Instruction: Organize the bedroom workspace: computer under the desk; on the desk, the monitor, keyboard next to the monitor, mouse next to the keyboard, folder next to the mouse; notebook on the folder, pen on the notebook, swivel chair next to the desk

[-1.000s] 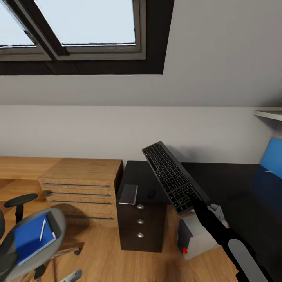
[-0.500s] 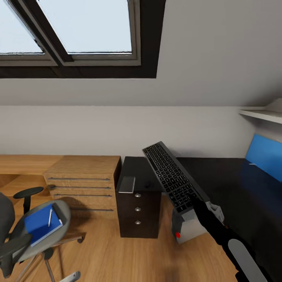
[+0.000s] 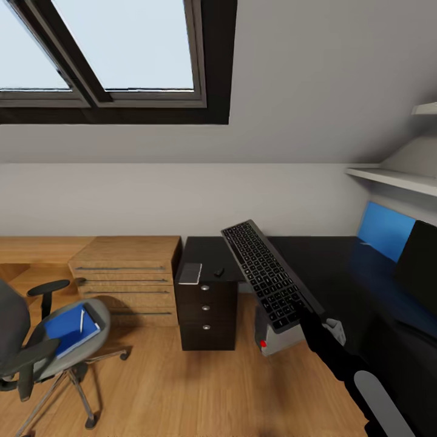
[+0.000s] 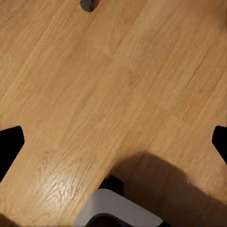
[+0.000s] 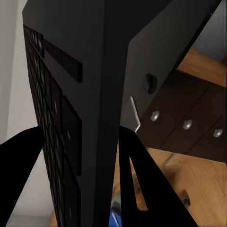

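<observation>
Head view vs. 1 s ago: whole picture has slid, so the camera/base moved, not the furniture. More of the desk now shows at right, incl. the monitor edge; the chair sits further into view at left. The keyboard keeps its place rel. to the arm. Judgement: robot is carrying the keyboard toward the desk; set-down beside the monitor not yet done.

Largest to smallest:
- Desk: glossy black top, L-shaped, dark drawer unit w/ round metal knobs.
- Wooden chest: light, matte grain, beside the drawer unit.
- Chair: grey padded seat, black armrests, chrome star base.
- Monitor: flat black slab, on the desk at far right.
- Computer: light-grey box, red dot, on the floor under the desk edge.
- Keyboard: slim dark-grey slab, black keys, tilted in the air above desk edge; right gripper pinches its near end, fingers either side.
- Folder: bright blue, flat, on chair seat.
- Mouse: small, dark, on the desk.
- Pen: thin white, on the folder.

Left gripper: fingers spread, empty, above the wood floor.
</observation>
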